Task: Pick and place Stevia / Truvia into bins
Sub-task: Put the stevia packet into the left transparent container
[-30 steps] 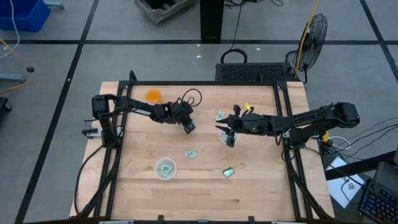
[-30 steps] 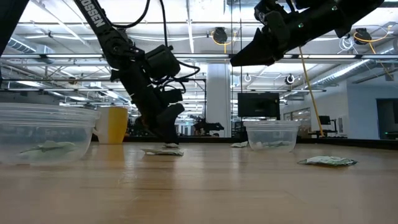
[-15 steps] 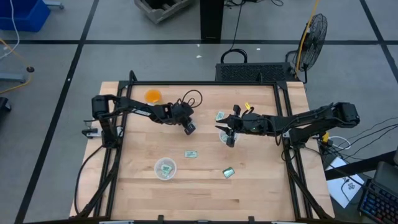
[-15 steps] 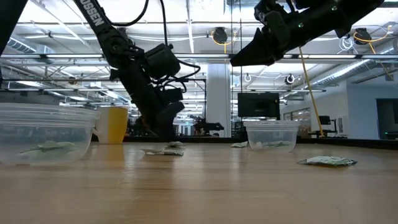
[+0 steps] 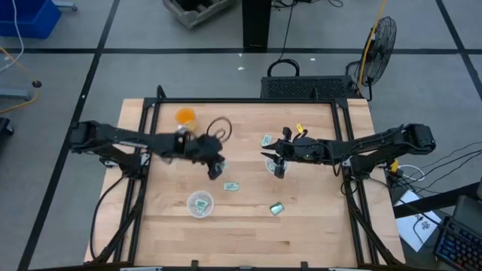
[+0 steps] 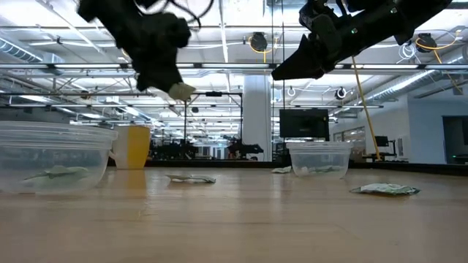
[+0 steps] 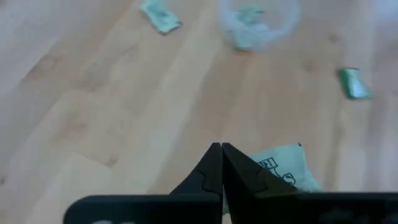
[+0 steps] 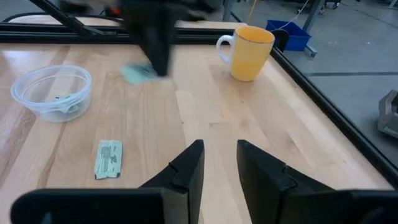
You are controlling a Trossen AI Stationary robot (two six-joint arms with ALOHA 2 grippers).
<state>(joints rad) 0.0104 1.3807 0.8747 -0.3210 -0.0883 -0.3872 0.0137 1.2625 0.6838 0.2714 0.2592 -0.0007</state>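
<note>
I see my left gripper [image 5: 215, 170] above the table [image 5: 316, 218], jaws pinched on a packet [image 7: 283, 171]. The near cup [image 5: 199, 204] and far cup [image 5: 272, 165] each hold packets. My right gripper [image 5: 279, 171] hangs over the far cup, jaws slightly apart, empty.

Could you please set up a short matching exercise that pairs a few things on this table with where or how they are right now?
Things:
1. left gripper
2. right gripper
3. orange cup
4. dark green packet

States:
a. lying flat on the table
b. open, above a clear cup
c. standing near the far edge
d. shut on a packet, raised

Pairs: 1-d, 2-b, 3-c, 4-a
</note>
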